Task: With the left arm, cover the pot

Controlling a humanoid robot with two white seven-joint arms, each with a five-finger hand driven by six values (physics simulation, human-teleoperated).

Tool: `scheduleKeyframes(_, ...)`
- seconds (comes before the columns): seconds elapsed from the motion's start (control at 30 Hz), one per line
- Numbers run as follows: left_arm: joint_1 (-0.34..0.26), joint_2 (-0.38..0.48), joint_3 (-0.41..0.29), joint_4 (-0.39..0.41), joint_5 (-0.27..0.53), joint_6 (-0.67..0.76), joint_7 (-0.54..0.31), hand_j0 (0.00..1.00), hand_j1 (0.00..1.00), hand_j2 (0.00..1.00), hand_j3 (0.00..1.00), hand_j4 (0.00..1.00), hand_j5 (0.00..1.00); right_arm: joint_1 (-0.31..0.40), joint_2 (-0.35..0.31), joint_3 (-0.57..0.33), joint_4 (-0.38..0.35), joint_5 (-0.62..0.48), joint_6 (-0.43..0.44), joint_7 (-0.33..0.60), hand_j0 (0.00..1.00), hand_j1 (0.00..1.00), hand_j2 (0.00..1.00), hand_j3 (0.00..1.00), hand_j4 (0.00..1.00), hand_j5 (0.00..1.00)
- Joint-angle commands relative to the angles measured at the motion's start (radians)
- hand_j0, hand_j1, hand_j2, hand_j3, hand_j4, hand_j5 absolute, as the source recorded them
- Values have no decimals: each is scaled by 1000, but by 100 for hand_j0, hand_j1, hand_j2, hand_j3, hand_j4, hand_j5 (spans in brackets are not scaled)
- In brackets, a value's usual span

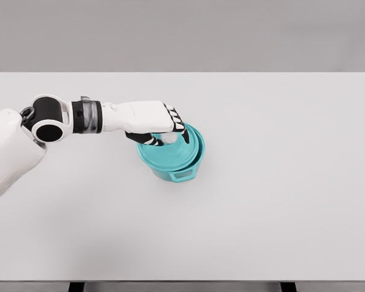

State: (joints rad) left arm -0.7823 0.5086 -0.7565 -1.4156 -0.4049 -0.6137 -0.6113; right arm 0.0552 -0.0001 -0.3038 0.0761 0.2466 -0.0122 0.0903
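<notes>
White table (280, 213) w/ dark legs (76, 286), grey backdrop

One pot (173, 164), one lid (181, 150), one hand (153, 120), one table (280, 182).

A bare simulated test space rather than a furnished room. A wide, plain white table (280, 201) fills most of the view, with a flat, featureless grey wall (182, 33) behind it. Surfaces are smooth and evenly lit, like a computer render.
</notes>
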Motion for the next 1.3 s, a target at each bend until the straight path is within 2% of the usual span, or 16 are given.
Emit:
scheduleKeyframes(0.0,0,1,2,0,6,3,0,70,70,70,70,70,70,0,0,0,1,0,0,0,100,100,100,100,100,100)
scheduleKeyframes(1.27,-2,11,6,-2,5,3,0,79,79,79,79,79,79,0,0,0,1,0,0,0,100,100,100,100,100,100)
